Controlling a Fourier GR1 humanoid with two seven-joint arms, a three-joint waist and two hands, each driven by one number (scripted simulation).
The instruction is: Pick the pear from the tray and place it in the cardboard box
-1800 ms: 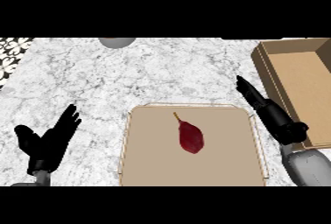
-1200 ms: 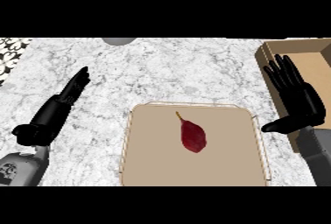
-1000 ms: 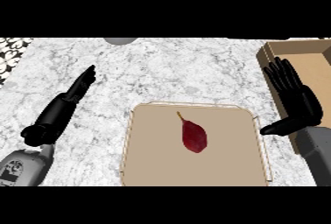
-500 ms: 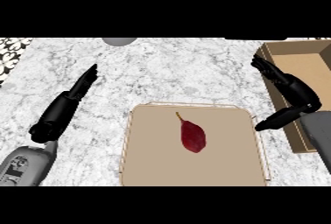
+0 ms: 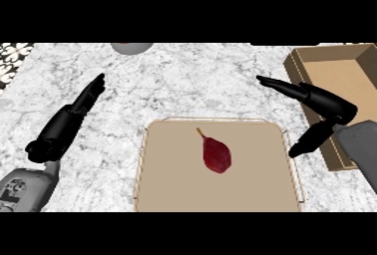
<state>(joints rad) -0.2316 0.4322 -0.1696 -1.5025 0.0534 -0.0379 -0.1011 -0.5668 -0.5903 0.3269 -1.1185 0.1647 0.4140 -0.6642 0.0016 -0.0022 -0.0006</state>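
**Ana:** Since we begin at the near edge, what sits closest?

**Ben:** The tray (image 5: 158,164), tan, lying flat on the marble counter (image 5: 184,84). The pear (image 5: 216,155), dark red with its stem pointing away and to the left, lies near the tray's middle, touched by nothing.

**Ana:** And the hands?

**Ben:** The left hand (image 5: 70,117) is out over the counter left of the tray, fingers straight and released, pointing away. It looks like a resting pose. The right hand (image 5: 316,102) is the one that matters. Half a second ago it stood more upright beside the tray's right edge; now it has tipped over, fingers stretched toward the left and thumb hanging down just beside the tray's right rim. It is released too, grasping nothing.

**Ana:** So what does that change mean?

**Ben:** My guess is that it is turning in to come over the pear. It is not above the fruit yet, so the pick has not begun.

**Ana:** Farther out?

**Ben:** The cardboard box (image 5: 327,74) at the far right, open, partly behind the right arm. A grey round thing (image 5: 131,47) shows at the far edge; I cannot tell what it is.
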